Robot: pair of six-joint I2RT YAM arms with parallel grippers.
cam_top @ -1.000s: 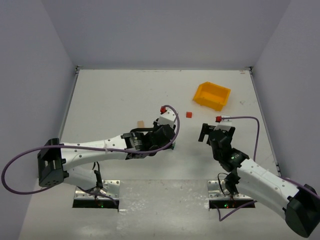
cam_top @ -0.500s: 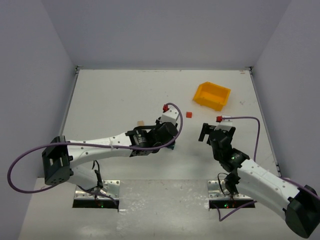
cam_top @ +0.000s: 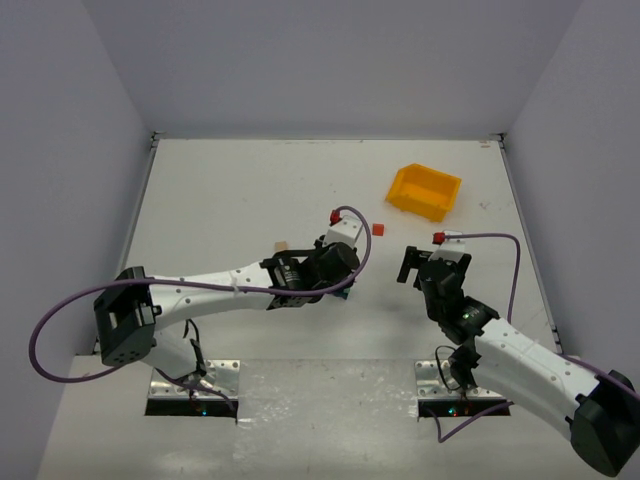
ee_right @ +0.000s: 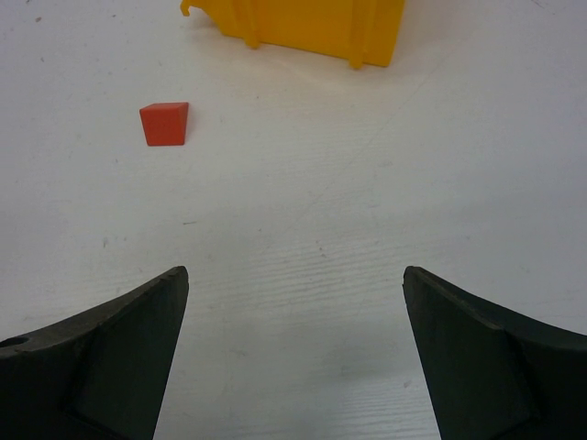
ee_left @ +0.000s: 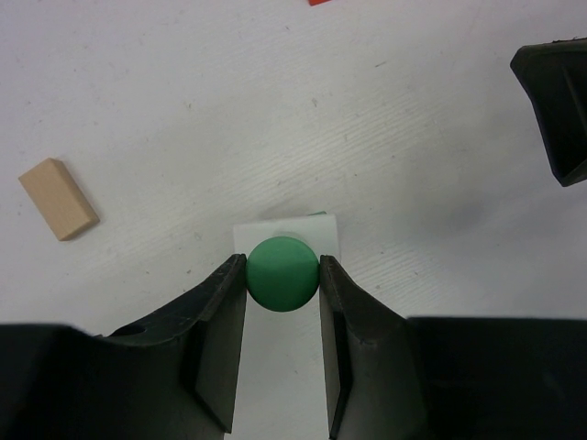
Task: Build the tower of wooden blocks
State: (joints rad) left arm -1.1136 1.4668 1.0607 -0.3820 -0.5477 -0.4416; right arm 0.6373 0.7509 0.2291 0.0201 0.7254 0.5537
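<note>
In the left wrist view my left gripper (ee_left: pixel 282 264) is shut on a round green block (ee_left: pixel 282 275), held right over a pale square block (ee_left: pixel 286 231) that shows a green sliver at its far edge. In the top view this gripper (cam_top: pixel 343 288) is at the table's middle. A tan block (ee_left: pixel 58 198) lies to its left, also in the top view (cam_top: pixel 283 246). A small red block (cam_top: pixel 377 229) lies farther back and shows in the right wrist view (ee_right: pixel 165 123). My right gripper (ee_right: pixel 295 284) is open and empty over bare table, in the top view (cam_top: pixel 410 266) right of the left gripper.
A yellow plastic bin (cam_top: pixel 425 191) stands at the back right, and its near wall shows in the right wrist view (ee_right: pixel 303 23). The right gripper's finger (ee_left: pixel 555 110) shows at the right edge of the left wrist view. Grey walls enclose the table.
My left arm has swung slightly to the right and away, carrying the gripper a little that way. The right arm has not moved.
</note>
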